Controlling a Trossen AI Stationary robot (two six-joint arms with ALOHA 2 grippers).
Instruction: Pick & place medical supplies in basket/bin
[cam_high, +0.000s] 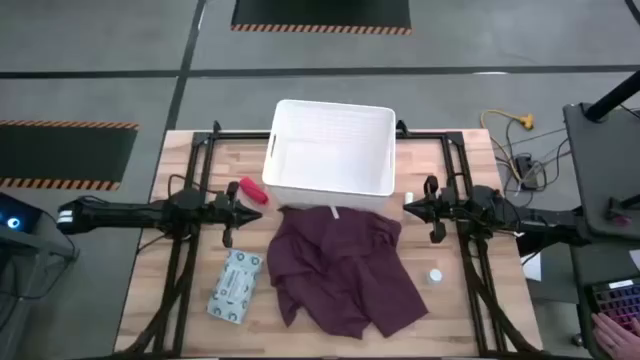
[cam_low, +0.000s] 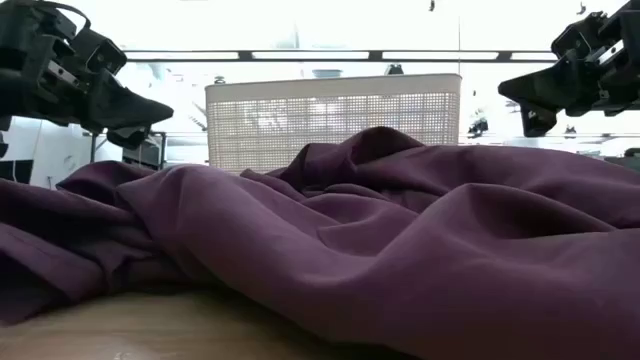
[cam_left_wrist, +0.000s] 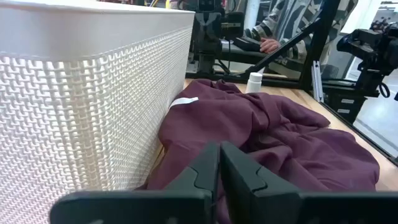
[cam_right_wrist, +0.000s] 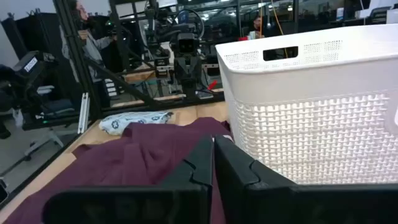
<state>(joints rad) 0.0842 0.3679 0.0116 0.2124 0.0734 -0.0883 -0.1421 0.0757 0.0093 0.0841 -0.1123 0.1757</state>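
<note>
Grey floor with striped hazard mats surrounds the wooden bench (cam_high: 170, 160) that we work at, its planks pale and framed by black rails. At the far middle of the bench stands the basket (cam_high: 333, 147), a large white rectangular plastic bin with lattice sides and a handle cut-out; from above we see only its bare white floor and nothing lying in it. Spread in front of it, touching its near wall, is the maroon cloth (cam_high: 345, 268), soft and heavily creased, with a small white tag (cam_left_wrist: 183, 102) near the basket.

Our left gripper (cam_high: 252, 208) hovers beside the basket's left near corner, its jaws closed with the two dark fingers pressed together and holding nothing. Just beyond its tip lies the red tube (cam_high: 251, 189), oblong and glossy, close against the basket wall. The patterned packet (cam_high: 235, 286), flat and pale green-grey, lies on the bench near the cloth's left edge.

Our right gripper (cam_high: 410, 208) hangs at the basket's right near corner, jaws likewise closed and empty. The small white bottle (cam_high: 435, 274), round, stands on bare wood to the right of the cloth. A tiny white stick (cam_high: 408, 195) lies just beside the basket's right near corner.
</note>
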